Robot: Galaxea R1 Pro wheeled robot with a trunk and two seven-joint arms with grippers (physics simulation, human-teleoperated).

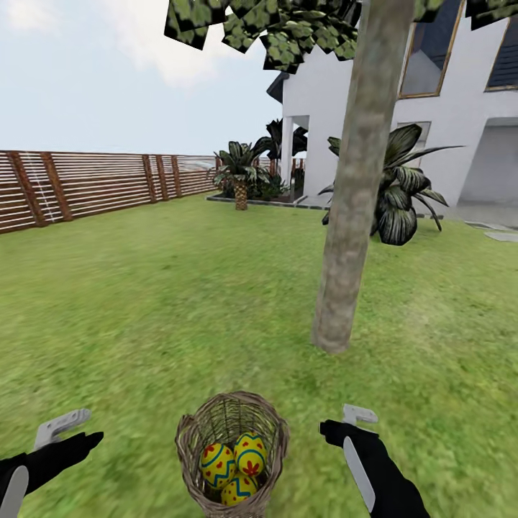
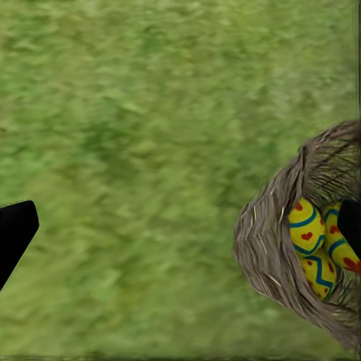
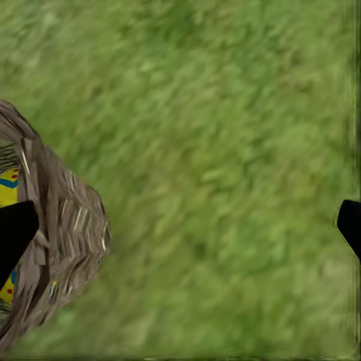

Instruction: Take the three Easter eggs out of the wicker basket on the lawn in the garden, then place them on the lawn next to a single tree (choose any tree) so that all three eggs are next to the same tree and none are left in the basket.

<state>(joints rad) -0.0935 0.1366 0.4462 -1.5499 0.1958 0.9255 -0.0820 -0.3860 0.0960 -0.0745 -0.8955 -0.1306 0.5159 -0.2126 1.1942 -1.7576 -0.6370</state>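
The wicker basket [image 1: 232,453] sits on the lawn [image 1: 144,302] holding all three Easter eggs [image 1: 234,462], with the left gripper [image 1: 68,430] and right gripper [image 1: 345,426] flanking it, jaws spread. Beyond the basket rises the tree [image 1: 352,216]; farther off stand a slatted fence [image 1: 86,183] and white house [image 1: 460,122].

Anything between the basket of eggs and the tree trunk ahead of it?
Nothing visible. Open lawn runs from the basket, with three eggs inside, up to the tree.

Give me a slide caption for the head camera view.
Three Easter eggs in wicker basket between both grippers, near tree.
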